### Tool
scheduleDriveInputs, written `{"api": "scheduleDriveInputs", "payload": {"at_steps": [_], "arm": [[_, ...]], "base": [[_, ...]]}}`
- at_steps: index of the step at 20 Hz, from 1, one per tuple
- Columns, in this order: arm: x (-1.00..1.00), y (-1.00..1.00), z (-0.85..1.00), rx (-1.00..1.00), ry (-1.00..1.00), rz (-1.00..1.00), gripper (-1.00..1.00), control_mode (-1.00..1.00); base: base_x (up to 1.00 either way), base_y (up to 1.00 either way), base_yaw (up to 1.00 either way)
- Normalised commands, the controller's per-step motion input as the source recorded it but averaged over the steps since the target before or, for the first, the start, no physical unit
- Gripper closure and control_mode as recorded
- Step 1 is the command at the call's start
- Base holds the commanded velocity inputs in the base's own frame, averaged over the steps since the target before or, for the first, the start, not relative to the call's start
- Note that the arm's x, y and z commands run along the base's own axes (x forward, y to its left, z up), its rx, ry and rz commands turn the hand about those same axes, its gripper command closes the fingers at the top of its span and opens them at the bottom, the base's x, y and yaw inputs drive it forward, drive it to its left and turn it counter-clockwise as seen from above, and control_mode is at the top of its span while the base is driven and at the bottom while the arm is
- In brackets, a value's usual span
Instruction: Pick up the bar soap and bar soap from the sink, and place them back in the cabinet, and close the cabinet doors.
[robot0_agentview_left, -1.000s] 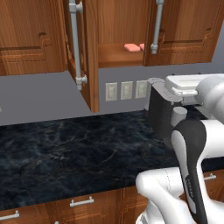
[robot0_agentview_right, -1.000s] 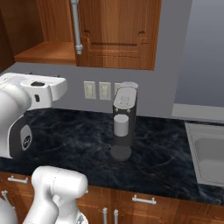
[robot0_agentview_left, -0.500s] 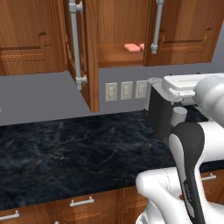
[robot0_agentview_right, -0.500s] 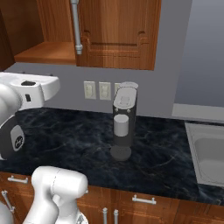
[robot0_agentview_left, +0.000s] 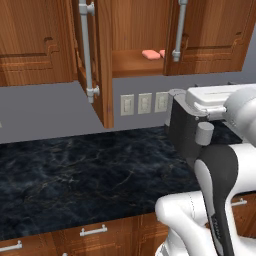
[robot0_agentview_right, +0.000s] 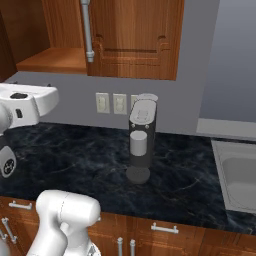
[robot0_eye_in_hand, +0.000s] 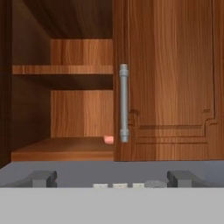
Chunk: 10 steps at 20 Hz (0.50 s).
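**A:** What's the biggest thing in front of the robot?

**B:** The cabinet (robot0_agentview_left: 135, 62), reddish-brown wood, hanging on the grey wall above a dark marbled counter (robot0_agentview_left: 75, 170). Of its two cabinet doors, the left door (robot0_agentview_left: 97, 60) swings out toward the camera, its long silver handle (robot0_agentview_left: 86, 47) facing us edge-on. The right door (robot0_eye_in_hand: 170, 83) looks shut or nearly shut in the hand view, with its own handle (robot0_eye_in_hand: 124, 103) upright along the inner edge.

**A:** And inside?

**B:** An upper shelf (robot0_eye_in_hand: 61, 69) and the cabinet floor. In the left base view two salmon-pink pieces sit on that floor: one bar soap (robot0_agentview_left: 150, 54) in plain sight, and just beside it a second pink bar (robot0_agentview_left: 162, 53), half hidden behind the right door's edge. The hand view catches a pink sliver (robot0_eye_in_hand: 108, 139) peeking out beside the door edge.

**A:** The sink?

**B:** The sink (robot0_agentview_right: 240, 175) lies at the far right of the right base view, a grey basin set into the counter, well apart from the cabinet.

**A:** Anything on the counter?

**B:** A dark coffee machine (robot0_agentview_right: 141, 137) stands below three wall outlets (robot0_agentview_right: 111, 103).

**A:** The gripper?

**B:** The gripper (robot0_eye_in_hand: 111, 178) faces the cabinet opening. Its two dark fingertips (robot0_eye_in_hand: 41, 178) stand wide apart at the bottom of the hand view, released, with nothing between them.
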Motion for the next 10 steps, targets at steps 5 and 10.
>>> {"api": "scheduleDriveInputs", "payload": {"at_steps": [5,10], "arm": [[-0.26,0.15,0.05,0.0,0.0,0.0,-1.0,-1.0],[-0.3,0.23,0.0,-0.01,0.0,0.0,-1.0,-1.0]], "base": [[0.0,0.0,0.0],[0.0,0.0,0.0]]}}
